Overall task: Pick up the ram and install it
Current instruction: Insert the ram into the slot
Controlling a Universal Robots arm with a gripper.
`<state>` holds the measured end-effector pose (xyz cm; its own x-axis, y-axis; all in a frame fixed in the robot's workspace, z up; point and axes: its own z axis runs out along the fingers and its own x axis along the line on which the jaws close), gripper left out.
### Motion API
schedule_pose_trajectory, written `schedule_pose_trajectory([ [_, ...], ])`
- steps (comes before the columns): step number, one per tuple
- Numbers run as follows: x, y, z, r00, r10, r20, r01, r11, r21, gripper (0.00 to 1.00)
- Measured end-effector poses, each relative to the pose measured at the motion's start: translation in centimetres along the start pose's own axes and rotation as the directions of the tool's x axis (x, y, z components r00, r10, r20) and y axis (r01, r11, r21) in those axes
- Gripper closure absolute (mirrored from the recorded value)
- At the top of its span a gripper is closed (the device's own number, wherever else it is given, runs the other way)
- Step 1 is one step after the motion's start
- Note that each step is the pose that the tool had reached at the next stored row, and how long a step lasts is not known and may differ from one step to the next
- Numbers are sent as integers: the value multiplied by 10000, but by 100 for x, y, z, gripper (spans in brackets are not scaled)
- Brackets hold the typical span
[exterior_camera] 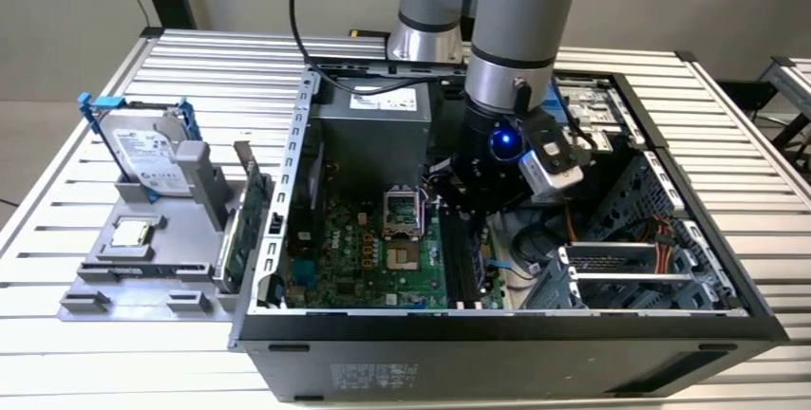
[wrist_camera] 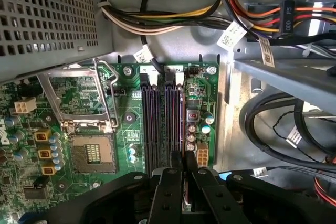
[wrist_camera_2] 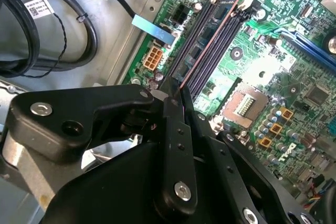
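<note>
Hovering inside the open computer case (exterior_camera: 507, 325), the gripper (wrist_camera_2: 176, 100) is pinching the ram (wrist_camera_2: 207, 43) edge-on between its black fingers (wrist_camera_2: 178, 129), directly over the motherboard's (wrist_camera: 79, 124) memory slots (wrist_camera: 163, 124). In the second wrist view the stick's thin edge runs along the slot bank; whether it already sits in a slot cannot be told. Judgement: the pick-up is complete and the insertion step is in hand. Seating calls for the stick held parallel with one slot, its notch matched, and an even downward press until the end latches (wrist_camera: 169, 77) close. The empty processor socket (wrist_camera: 92, 153) lies beside the slots.
</note>
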<state>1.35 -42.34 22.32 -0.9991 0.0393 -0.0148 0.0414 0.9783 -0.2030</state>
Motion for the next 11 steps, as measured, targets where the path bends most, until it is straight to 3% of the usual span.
schedule_pose_trajectory([
  [7,1,0,3,10000,-60,15,60,10000,69,100],
  [11,5,1,4,9999,-115,26,115,9999,74,100],
])
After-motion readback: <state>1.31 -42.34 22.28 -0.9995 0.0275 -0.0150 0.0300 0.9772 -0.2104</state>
